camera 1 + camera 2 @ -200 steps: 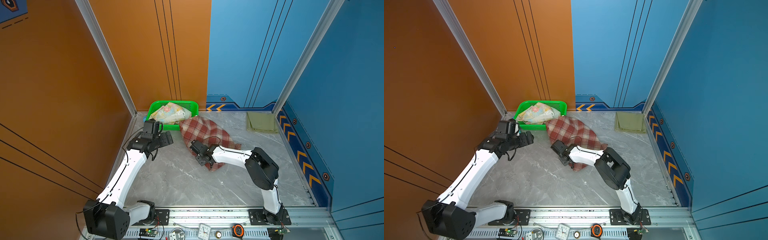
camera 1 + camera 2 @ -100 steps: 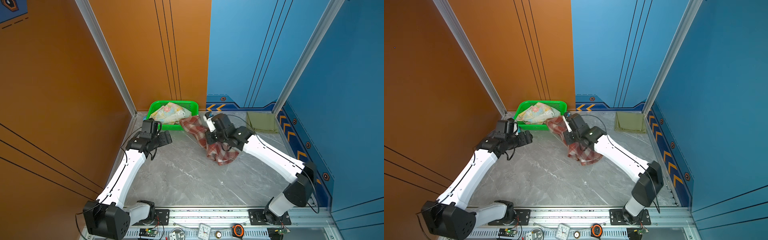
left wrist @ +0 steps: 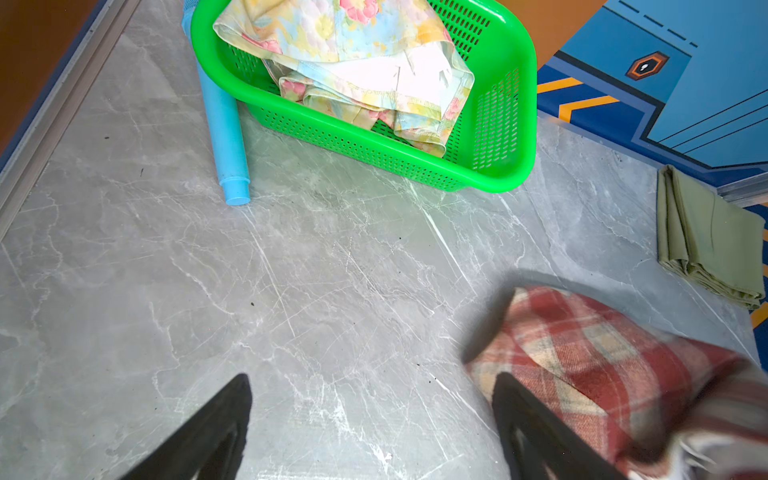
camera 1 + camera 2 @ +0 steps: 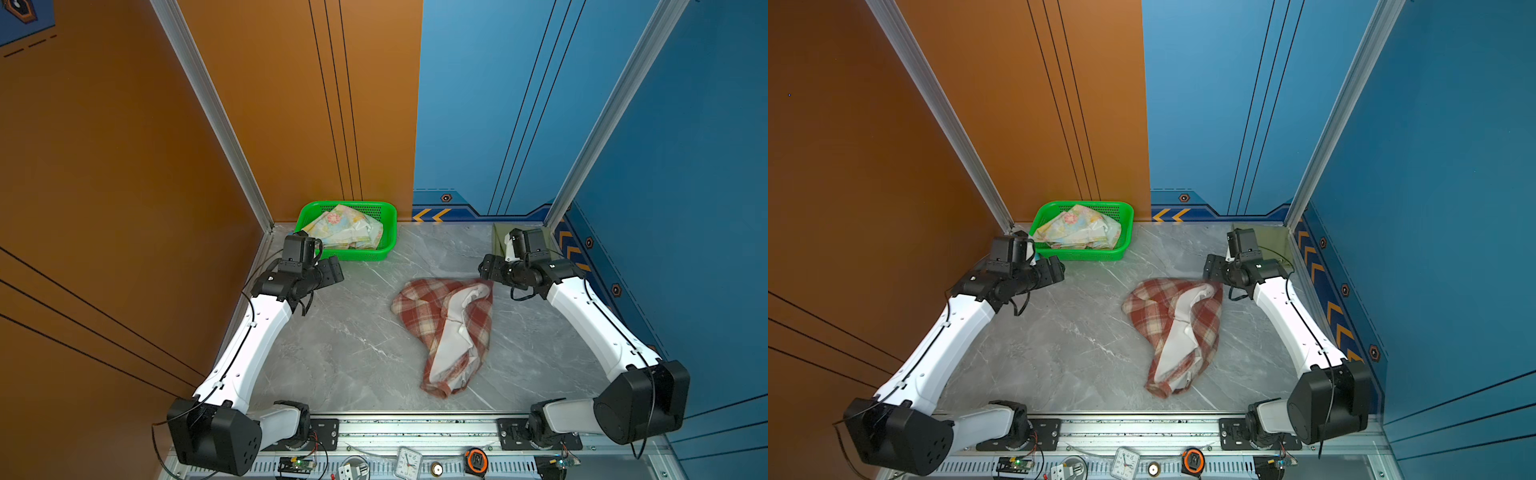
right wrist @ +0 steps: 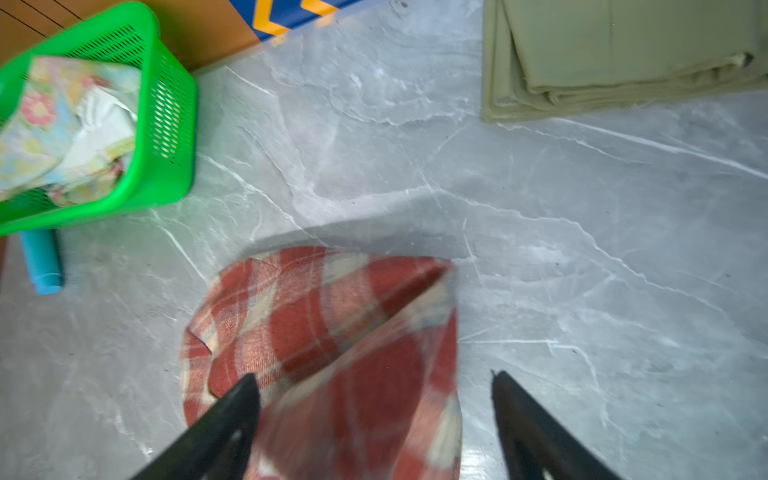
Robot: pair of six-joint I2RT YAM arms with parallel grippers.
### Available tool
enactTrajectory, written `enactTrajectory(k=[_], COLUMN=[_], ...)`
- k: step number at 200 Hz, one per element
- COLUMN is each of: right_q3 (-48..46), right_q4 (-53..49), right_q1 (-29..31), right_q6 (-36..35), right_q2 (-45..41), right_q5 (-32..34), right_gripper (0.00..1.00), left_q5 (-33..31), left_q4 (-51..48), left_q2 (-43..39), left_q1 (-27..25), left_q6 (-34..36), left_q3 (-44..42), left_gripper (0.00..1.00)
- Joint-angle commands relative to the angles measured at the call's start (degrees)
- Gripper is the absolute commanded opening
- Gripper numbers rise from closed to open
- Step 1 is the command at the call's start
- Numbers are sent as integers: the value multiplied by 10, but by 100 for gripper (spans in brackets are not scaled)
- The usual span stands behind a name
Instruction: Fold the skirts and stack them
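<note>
A grey marble-look tabletop (image 4: 353, 345) is boxed in by orange panels (image 4: 291, 104) on one side and blue ones (image 4: 498, 104) on the other. Pretty much in the middle, the plaid skirt (image 4: 446, 328) (image 4: 1177, 328) is seen crumpled into a long, lumpy heap. It's woolly-looking red-brown and cream, with its smooth white lining (image 4: 453, 332) turned out. Its far corner is found just beside the right gripper (image 4: 486, 268) (image 5: 372, 374), whose black fingers are spread wide with nothing pinched. In the right wrist view the blurred plaid is seen below and between them. The olive-green skirt (image 3: 706, 241) (image 5: 623, 54) is laid flat in the far right corner, folded into a neat rectangle with layered edges. It's well apart from the plaid one and partly hidden by the right arm in both top views. The floral skirt (image 4: 347, 228) (image 3: 353, 54), thin and pale with pink flowers, is bunched up inside the green plastic mesh basket (image 4: 392, 224) (image 3: 511, 104) by the orange wall. A light blue plastic tube (image 3: 226, 124) is lying against the basket's side. The left gripper (image 4: 334, 270) (image 3: 372, 376) is held wide open too, above bare tabletop in front of the basket, gripping nothing.
</note>
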Motion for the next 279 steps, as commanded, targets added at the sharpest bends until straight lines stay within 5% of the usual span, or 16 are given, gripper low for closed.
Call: enactTrajectory(k=[1,60,127,143,149,169,240,279], right_q3=[31,130,264,297,306,315,289,382], right_q4=[-5,-24,-23,-17,-11,11,10,-17], right_q1=[46,236,293,295,293,289,289,294], right_q6=[-43,-170,-222,-226,-231,-242,-274,-282], right_q2=[-17,152,395,445,451,445,221,123], right_q5=[58,120,151,147,139,132,116,66], right_gripper=[97,96,95,83,69,0,0,0], left_q5=[-21,-24,-2,2,3,6,10,18], left_q4=[-2,-1,-1,-1,-1,-1,3,10], left_q2=[12,34,21,18,17,12,-5,-6], left_q1=[-18,-27,1,6,7,10,21,26], left_q6=[11,17,19,21,21,21,20,13], left_q3=[2,-2,-24,-26,-26,-27,-39,-33], left_gripper=[91,92,92,92,92,92,92,92])
